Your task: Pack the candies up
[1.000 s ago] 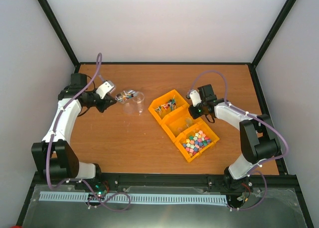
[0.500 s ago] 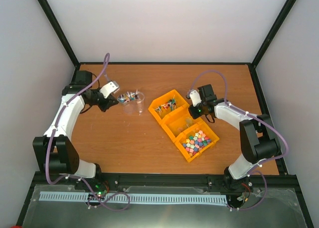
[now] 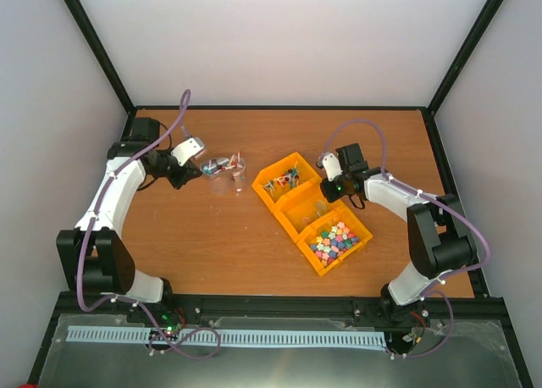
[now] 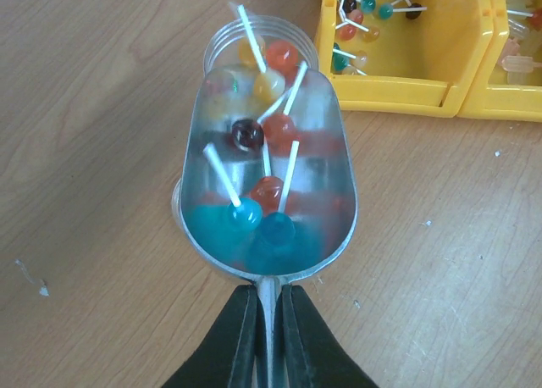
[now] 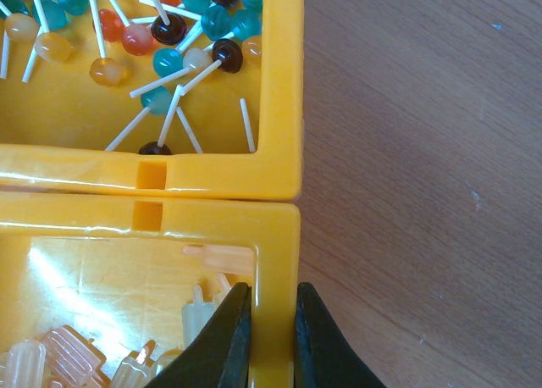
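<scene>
nearest the arm bases, the pastel candies [image 3: 336,240] lie heaped in the closest yellow bin [image 3: 318,266], while the right gripper [image 5: 273,299] is clenched on the wall of the middle bin [image 5: 278,235]. farther back, the left gripper [image 4: 269,320] grasps the handle of a metal scoop [image 4: 326,125] that holds lollipops [image 4: 276,130] over a clear cup [image 4: 222,42]. risk: the scoop is wider than the cup mouth, so crossed sticks may bridge it and spill onto the table [image 4: 102,151], or the scoop lip may topple the unheld cup.
</scene>
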Robot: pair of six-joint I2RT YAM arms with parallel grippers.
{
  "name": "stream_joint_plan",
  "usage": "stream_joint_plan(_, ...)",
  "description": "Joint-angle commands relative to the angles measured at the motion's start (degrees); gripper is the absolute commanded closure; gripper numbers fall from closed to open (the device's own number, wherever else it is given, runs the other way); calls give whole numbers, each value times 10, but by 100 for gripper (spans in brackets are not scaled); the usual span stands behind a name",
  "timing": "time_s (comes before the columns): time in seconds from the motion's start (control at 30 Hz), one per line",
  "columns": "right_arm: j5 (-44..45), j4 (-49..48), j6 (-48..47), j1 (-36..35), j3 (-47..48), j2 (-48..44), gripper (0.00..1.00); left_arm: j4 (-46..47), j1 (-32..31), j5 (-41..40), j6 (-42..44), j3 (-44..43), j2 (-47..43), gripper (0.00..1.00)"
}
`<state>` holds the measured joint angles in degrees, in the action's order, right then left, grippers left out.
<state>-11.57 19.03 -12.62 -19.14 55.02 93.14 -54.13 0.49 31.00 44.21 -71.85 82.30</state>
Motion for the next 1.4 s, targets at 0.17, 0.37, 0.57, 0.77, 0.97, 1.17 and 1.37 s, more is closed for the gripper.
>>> stream_joint_plan(0.17, 16, -9, 1, 6, 9, 14, 97, -14, -6, -11, 13, -33, 7, 99)
stream_joint_plan(0.37, 16, -9, 1, 6, 9, 14, 96, -20, -8, -19, 13, -40, 11, 99)
stream_joint_plan(0.57, 16, -9, 1, 6, 10, 14, 96, -33, -11, -29, 19, -49, 16, 99)
stream_joint_plan(0.77, 16, -8, 2, 6, 11, 17, 97, -41, -13, -40, 20, -62, 23, 99)
stream_joint_plan(0.97, 16, -8, 2, 6, 12, 16, 97, -51, -18, -51, 24, -73, 29, 99)
stream_joint_plan(1.17, 19, -8, 3, 6, 13, 18, 97, -62, -25, -61, 30, -85, 33, 99)
stream_joint_plan(1.37, 21, -9, 4, 6, 13, 19, 96, -66, -34, -81, 34, -91, 35, 99)
